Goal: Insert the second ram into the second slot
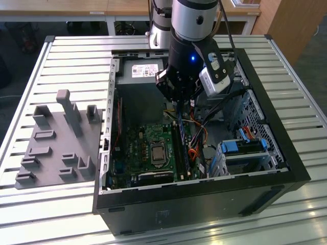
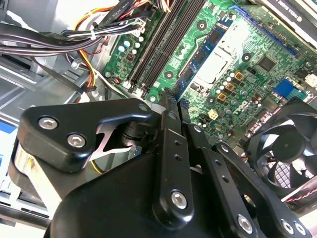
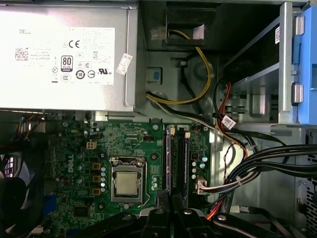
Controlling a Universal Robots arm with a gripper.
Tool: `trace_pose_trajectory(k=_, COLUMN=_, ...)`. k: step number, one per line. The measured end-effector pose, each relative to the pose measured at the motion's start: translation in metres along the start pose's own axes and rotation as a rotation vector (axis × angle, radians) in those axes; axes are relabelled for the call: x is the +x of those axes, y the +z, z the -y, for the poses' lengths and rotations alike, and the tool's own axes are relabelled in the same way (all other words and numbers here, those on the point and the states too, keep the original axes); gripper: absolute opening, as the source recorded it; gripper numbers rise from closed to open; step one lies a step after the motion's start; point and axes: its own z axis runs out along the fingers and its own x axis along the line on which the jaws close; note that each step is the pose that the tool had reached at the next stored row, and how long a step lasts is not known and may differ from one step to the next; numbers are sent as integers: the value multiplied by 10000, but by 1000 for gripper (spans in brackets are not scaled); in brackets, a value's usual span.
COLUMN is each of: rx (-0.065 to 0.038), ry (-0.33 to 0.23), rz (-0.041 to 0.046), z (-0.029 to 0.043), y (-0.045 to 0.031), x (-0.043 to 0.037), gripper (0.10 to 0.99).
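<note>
I see the gripper (image 2: 176, 99) low over the board (image 2: 257, 44), beside the CPU (image 2: 218, 64) and above one end of the slots (image 2: 158, 49). Its fingers are narrow, almost together. A blue stick shows at the tips, and I take this for the second ram (image 2: 184, 102), pinched on its edge. Most of it is in plain view past the fingertips, so I am fairly sure. It is not yet in any slot. The first ram (image 2: 203, 54) stands in the slot nearest the CPU, and the dark slots on the side away from the CPU look free.

My worries are these. The slots lie very close together, so a small offset toward the CPU could put the stick on the first ram or on a slot wall. If the stick is tilted in the fingers, one end may enter first and jam. With such a thin grip it may also slip upward under a hard push, and the board would bend. The cables (image 2: 74, 37), further from the CPU than the slots, lie near enough to catch the gripper's body.
</note>
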Motion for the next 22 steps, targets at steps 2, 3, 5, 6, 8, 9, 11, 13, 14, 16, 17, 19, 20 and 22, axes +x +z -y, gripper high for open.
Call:
trace_pose_trajectory(k=2, rx=-1, ry=0, rz=1, z=0, y=6, x=0, gripper=137)
trace_pose_trajectory(k=3, rx=-3, ry=0, rz=1, z=0, y=11, x=0, gripper=137)
trace_pose_trajectory(k=5, rx=-1, ry=0, rz=1, z=1, y=19, x=0, gripper=137)
trace_pose_trajectory(k=6, rx=-1, ry=0, rz=1, z=1, y=23, x=0, gripper=137)
trace_pose_trajectory(k=8, rx=2, ry=-1, rz=0, z=1, y=28, x=0, gripper=137)
trace_pose_trajectory(k=9, rx=16, ry=0, rz=0, z=1, y=29, x=-1, gripper=137)
trace_pose_trajectory(k=11, rx=37, ry=-1, rz=0, z=3, y=29, x=0, gripper=137)
trace_pose_trajectory(k=13, rx=44, ry=0, rz=0, z=7, y=30, x=0, gripper=137)
trace_pose_trajectory(k=14, rx=43, ry=1, rz=1, z=9, y=31, x=0, gripper=137)
trace_pose_trajectory(k=16, rx=44, ry=0, rz=1, z=11, y=31, x=0, gripper=137)
trace_pose_trajectory(k=17, rx=45, ry=0, rz=1, z=11, y=31, x=0, gripper=137)
trace_pose_trajectory(k=19, rx=46, ry=-1, rz=0, z=19, y=31, x=0, gripper=137)
trace_pose_trajectory(k=20, rx=46, ry=-1, rz=-1, z=23, y=32, x=0, gripper=137)
trace_pose_trajectory(k=22, rx=45, ry=1, rz=1, z=28, y=43, x=0, gripper=137)
